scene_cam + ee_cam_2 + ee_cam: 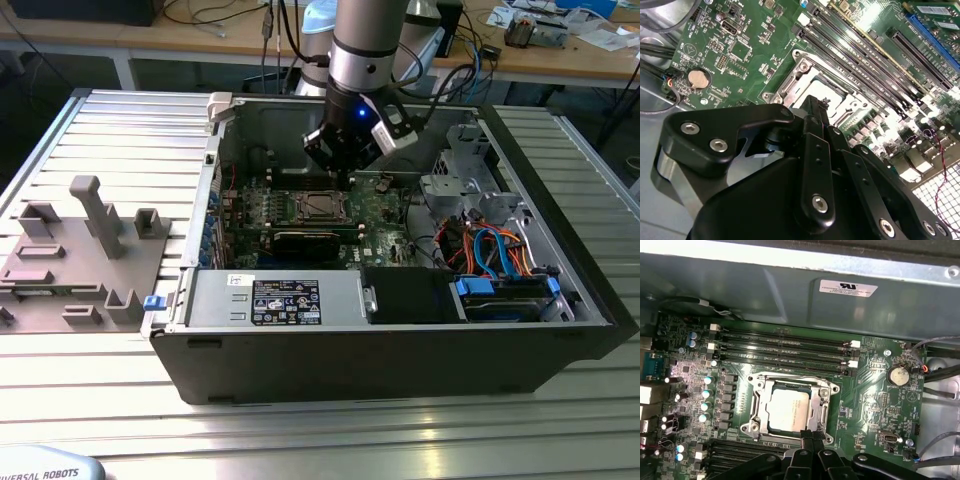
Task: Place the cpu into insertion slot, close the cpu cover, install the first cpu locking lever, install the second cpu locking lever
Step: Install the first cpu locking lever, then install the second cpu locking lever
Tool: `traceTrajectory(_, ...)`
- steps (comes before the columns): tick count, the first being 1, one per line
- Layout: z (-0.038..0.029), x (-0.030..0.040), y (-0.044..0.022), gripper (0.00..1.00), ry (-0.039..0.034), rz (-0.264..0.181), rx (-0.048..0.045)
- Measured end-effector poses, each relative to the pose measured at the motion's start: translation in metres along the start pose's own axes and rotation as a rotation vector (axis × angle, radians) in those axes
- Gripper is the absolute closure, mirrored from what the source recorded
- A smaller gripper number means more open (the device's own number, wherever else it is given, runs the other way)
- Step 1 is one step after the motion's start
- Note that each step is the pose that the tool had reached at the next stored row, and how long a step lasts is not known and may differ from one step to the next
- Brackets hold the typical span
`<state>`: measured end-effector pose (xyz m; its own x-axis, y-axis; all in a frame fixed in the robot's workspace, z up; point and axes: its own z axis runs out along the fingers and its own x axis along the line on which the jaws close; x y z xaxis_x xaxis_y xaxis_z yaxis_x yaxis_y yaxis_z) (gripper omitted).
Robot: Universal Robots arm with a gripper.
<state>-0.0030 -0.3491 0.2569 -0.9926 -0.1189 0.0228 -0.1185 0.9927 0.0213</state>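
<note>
My black gripper (809, 437) hangs inside the open black computer case (400, 340), low over the green motherboard (875, 405), with its fingertips above the socket. In the first wrist view the two fingertips (804, 436) sit close together, almost touching, and I see nothing between them, so I judge that I am holding nothing.

The small square cpu with its silvery-grey top (789, 409) already lies flat in the square insertion slot with the silvery rim (756, 405). The thin silvery cpu cover frame (821, 407) appears to be down around the chip, its window showing the chip's face, so I take those two steps as done. The locking levers are what is left, as far as I can judge: I cannot make out the thin lever wires along the socket's sides well enough to say whether either is latched.

In the second wrist view my own linkage (815, 190) covers the near half of the socket. In the exterior view my wrist stands over the far side of the board, and the socket (322, 206) shows as a small grey square just in front of it.
</note>
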Motion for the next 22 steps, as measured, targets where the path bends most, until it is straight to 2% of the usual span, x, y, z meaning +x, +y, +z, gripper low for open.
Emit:
traceTrajectory(12, -0.0007, 0.0001, -0.0010, 0.89, 0.0001, 0.000, 0.0003)
traceTrajectory(18, -0.0007, 0.0014, -0.0116, 0.89, -0.0002, 0.000, -0.0019)
traceTrajectory(19, -0.0007, 0.0016, -0.0128, 0.89, -0.0007, 0.000, -0.0053)
traceTrajectory(21, -0.0008, 0.0020, -0.0161, 0.89, -0.0029, -0.001, -0.0248)
traceTrajectory(22, -0.0008, 0.0023, -0.0177, 0.89, -0.0045, -0.001, -0.0385)
